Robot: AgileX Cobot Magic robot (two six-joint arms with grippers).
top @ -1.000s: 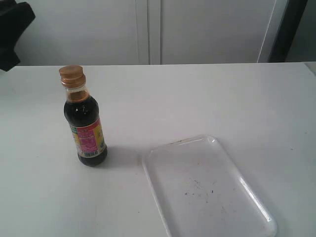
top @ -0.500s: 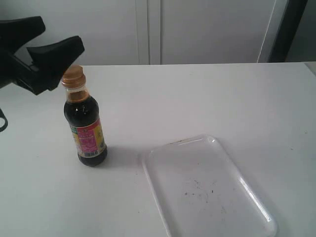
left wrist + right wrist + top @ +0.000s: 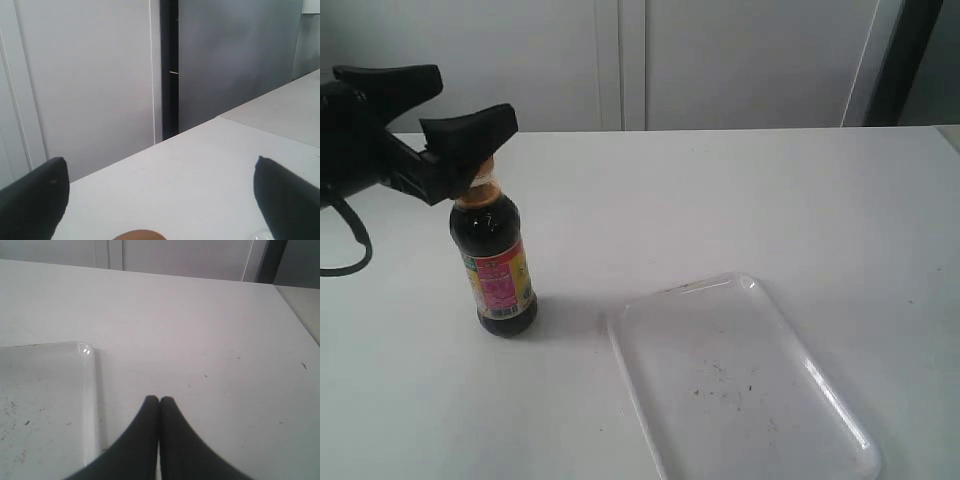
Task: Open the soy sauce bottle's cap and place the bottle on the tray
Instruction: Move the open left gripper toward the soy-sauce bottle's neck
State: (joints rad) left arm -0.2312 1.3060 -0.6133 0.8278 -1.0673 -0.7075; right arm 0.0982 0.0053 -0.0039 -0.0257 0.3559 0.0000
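Note:
The soy sauce bottle point(image 3: 493, 262) stands upright on the white table, left of the tray point(image 3: 745, 345). My left gripper point(image 3: 475, 97) is open at the height of the bottle's top. Its near finger covers most of the golden-orange cap point(image 3: 481, 185), so only the lower edge shows. In the left wrist view the fingers point(image 3: 35, 200) stand wide apart, and the cap's top point(image 3: 140, 235) peeks in at the edge between them, touching neither. My right gripper point(image 3: 160, 400) is shut and empty, low over the table beside the tray's corner point(image 3: 87, 352). It is out of the exterior view.
White cabinet doors point(image 3: 620, 60) stand behind the table's far edge. A dark upright post point(image 3: 910, 60) is at the back right. The left arm's black cable point(image 3: 350, 245) loops over the table at the far left.
My left gripper has come in from the left, open, and now has its fingers around the level of the bottle's cap. The bottle and the tray have not moved.

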